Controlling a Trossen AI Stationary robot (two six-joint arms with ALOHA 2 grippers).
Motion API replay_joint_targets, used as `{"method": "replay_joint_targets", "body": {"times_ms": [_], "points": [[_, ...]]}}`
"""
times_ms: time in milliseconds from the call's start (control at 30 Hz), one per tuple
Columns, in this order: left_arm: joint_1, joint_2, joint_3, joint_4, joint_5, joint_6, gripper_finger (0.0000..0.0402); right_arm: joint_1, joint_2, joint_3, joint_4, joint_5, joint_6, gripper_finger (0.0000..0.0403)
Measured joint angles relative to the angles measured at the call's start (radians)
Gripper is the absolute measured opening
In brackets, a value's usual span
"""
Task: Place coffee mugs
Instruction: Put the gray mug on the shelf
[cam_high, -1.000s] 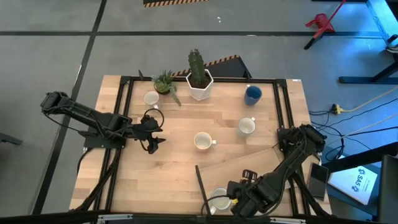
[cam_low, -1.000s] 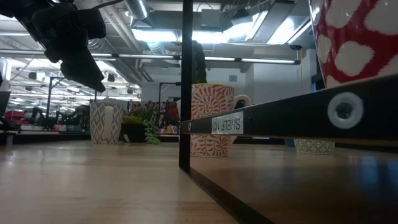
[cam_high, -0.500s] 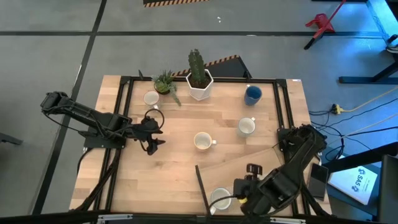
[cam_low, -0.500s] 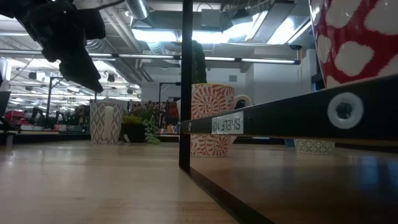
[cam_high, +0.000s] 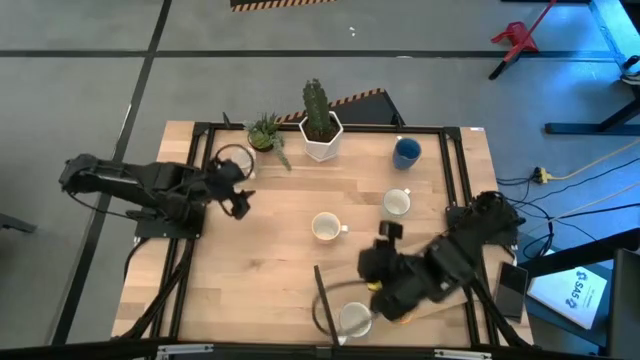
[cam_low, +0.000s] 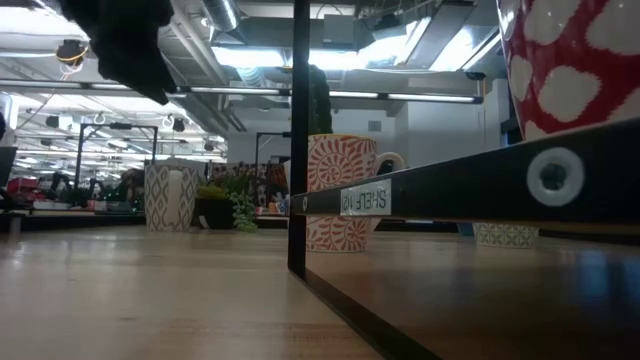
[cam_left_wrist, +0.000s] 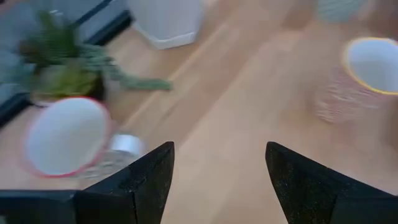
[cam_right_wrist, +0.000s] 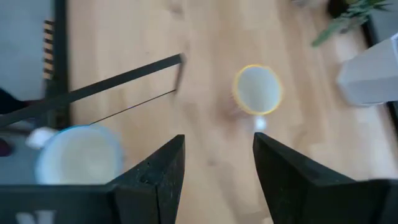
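High view: the left gripper (cam_high: 238, 196) is hovering over the back-left part of the light wooden table (cam_high: 280, 270), its two dark fingers spread apart and holding nothing. Just behind its fingertips, a white mug with a red rim (cam_high: 232, 159) is sitting on the wood; the left wrist view is showing the same mug (cam_left_wrist: 65, 135) close ahead of the fingers (cam_left_wrist: 138, 180). Next to that mug, a small green leafy plant (cam_high: 266, 132) is standing, and beyond it a white hexagonal pot holding a tall cactus (cam_high: 321, 128) is standing at the back edge.

Near the front right, the right gripper (cam_high: 372, 264) is hanging above the table with its fingers parted and empty. Ahead of it, toward the table's middle, a cream mug with a yellow rim (cam_high: 325, 227) is standing upright; the right wrist view is framing it (cam_right_wrist: 257, 90) between the fingers (cam_right_wrist: 155, 177). Beside the gripper's front, a white mug with a pale blue rim (cam_high: 354, 319) is resting at the thin black metal bar of the shelf frame (cam_high: 400, 270). Farther behind the gripper, another white mug (cam_high: 397, 203) and a dark blue mug (cam_high: 406, 152) are standing near the right rail.
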Motion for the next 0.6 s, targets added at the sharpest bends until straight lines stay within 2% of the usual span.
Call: {"method": "replay_joint_targets", "body": {"times_ms": [100,300,467,600], "points": [[0.122,0.003,0.027,-0.046,0.045,0.089,0.0247,-0.066,0.002,0.000,0.000,0.000,-0.060,0.0176],[0.407,0.033,0.028,-0.072,0.307,0.418,0.0247,-0.162,0.002,0.000,0.002,-0.005,-0.199,0.0176],[0.581,0.083,0.027,-0.077,0.292,0.608,0.0247,-0.207,0.002,0.000,0.006,-0.056,-0.266,0.0176],[0.667,0.113,0.027,-0.057,0.392,0.717,0.0247,-0.226,0.002,-0.001,0.006,-0.062,-0.300,0.0176]]}}
